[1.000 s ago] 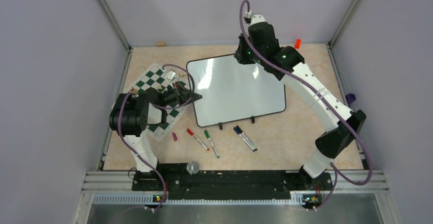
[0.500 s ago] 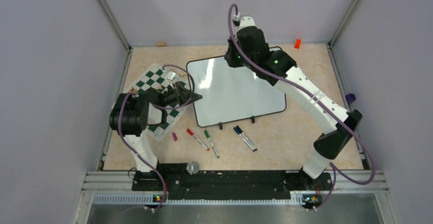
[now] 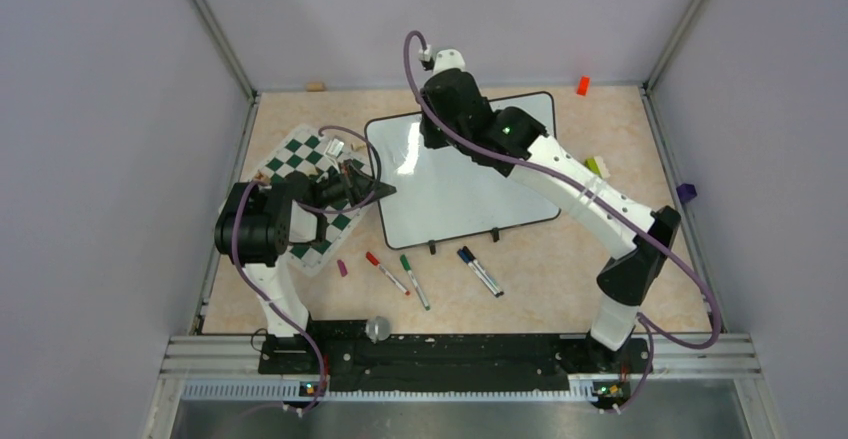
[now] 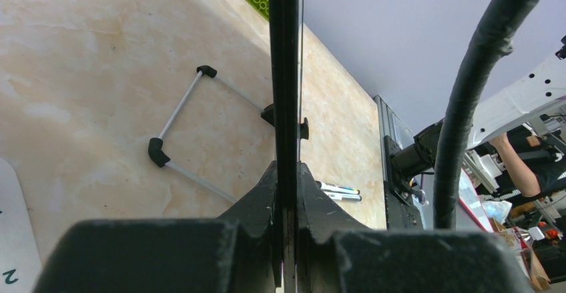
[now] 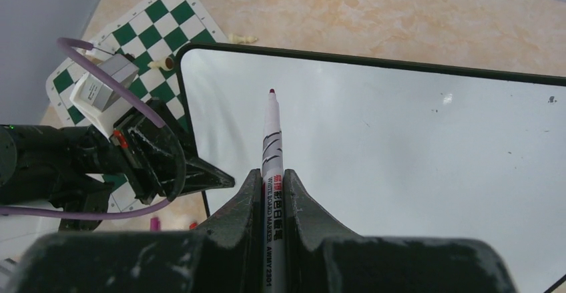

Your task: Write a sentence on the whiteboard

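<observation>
- Clamping the whiteboard [image 3: 470, 184] at its left edge with the left hand [image 4: 287, 173], fingers pinched narrow on the thin black frame; board propped on its stand mid-worktop [image 3: 600, 249], just beside the chess mat [image 3: 300, 164].
- Pinching a marker [image 5: 270, 133] in the right hand [image 5: 271, 176], tip pointing toward the board's far-left corner; the tip still hovering, not touching the board.
- Finding no sentence on the board yet: surface showing blank white, so judging the writing as not begun.
- Risking the board sliding or twisting under pen pressure, being held at one edge only; lettering then smearing or running crooked.
- Risking the marker slipping back or turning between the fingers if pressing too hard, being gripped well back from the tip on a smooth barrel; pressing too lightly, getting broken strokes.
- Risking a bump against the left hand, starting this close to the left frame.
- Risking running out of room for the later lines if making the first letters large or slanting them steeply.
</observation>
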Available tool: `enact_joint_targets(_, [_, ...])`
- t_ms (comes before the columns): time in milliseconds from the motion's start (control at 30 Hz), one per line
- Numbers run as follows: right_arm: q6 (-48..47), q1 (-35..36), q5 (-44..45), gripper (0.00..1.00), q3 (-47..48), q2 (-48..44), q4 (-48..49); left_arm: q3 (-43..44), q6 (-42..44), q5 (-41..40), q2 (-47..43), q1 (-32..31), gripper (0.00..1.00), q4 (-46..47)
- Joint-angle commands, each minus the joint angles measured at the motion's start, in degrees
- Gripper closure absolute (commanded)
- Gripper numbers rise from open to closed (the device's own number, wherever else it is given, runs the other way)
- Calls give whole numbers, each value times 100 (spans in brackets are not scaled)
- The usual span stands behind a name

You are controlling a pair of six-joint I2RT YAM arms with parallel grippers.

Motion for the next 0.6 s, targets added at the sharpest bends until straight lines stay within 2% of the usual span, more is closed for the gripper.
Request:
enact_joint_targets(0, [-136,141,476,100,227,-195,-242,132,154,383,30,-20,100,325])
enact_joint_targets(233, [68,146,1017,100,-844,-934,38,155,179,432,7,-20,100,328])
enact_joint_targets(400, [638,538,2218,100,311,-108,-1121,111,218,404,-32,-19,100,330])
enact_joint_targets(500, [622,1056,3687,100,473,155,-1129,126,209,402,-22,-25,100,330])
enact_joint_targets(533, [537,1180,3960,100,438,189,-1022,137,201,402,-5,-20,100,329])
enact_joint_targets(567, [389,1231,3854,100,492,228,-972,152,190,400,7,-21,100,326])
